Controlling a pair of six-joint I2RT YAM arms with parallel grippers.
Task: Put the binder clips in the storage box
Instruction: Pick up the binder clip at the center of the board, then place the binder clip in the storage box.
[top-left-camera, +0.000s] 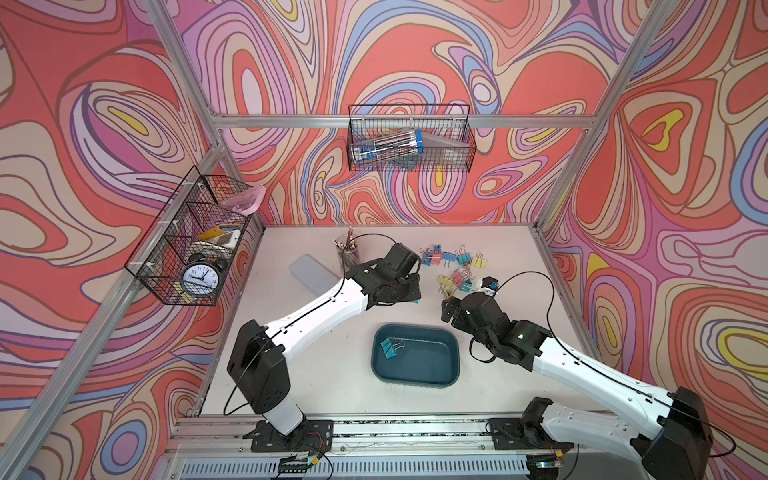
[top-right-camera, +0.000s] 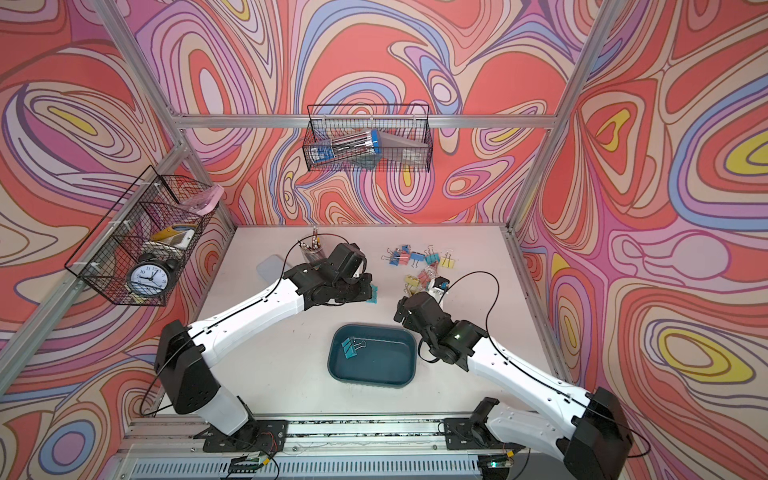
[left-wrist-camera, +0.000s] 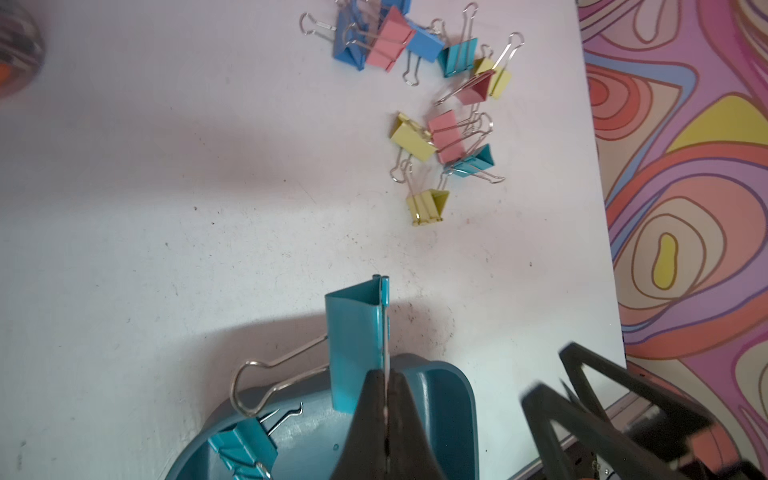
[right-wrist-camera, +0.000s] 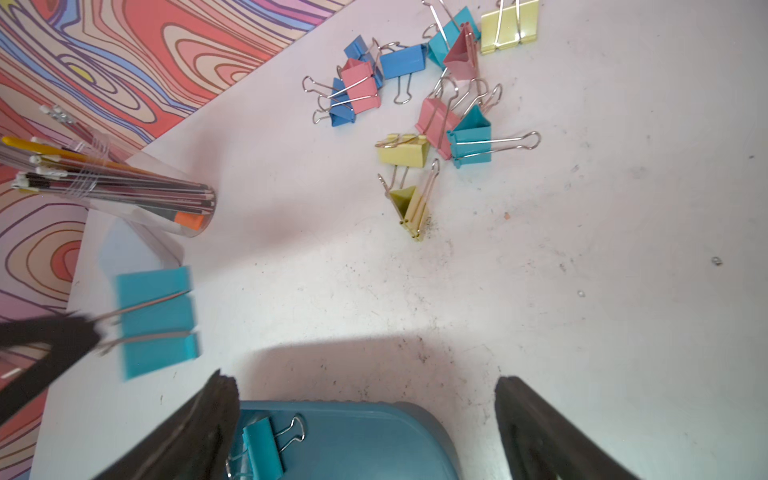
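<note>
My left gripper (left-wrist-camera: 386, 409) is shut on one wire handle of a teal binder clip (left-wrist-camera: 355, 345), which hangs in the air beyond the middle of the storage box's far edge. The held clip (top-right-camera: 372, 295) also shows in a top view and, blurred, in the right wrist view (right-wrist-camera: 156, 320). The box is dark teal, and a single teal clip (top-left-camera: 388, 345) lies in its left end. My right gripper (right-wrist-camera: 368, 399) is open with nothing between its fingers, over the table just past the box's far edge. Several loose binder clips (top-left-camera: 453, 266) lie in a pile behind it.
A clear cup of pens and pencils (top-left-camera: 348, 249) and a pale flat lid (top-left-camera: 309, 274) stand at the back left of the table. Black wire baskets hang on the left wall (top-left-camera: 195, 245) and back wall (top-left-camera: 409, 139). The two arms are close together above the box.
</note>
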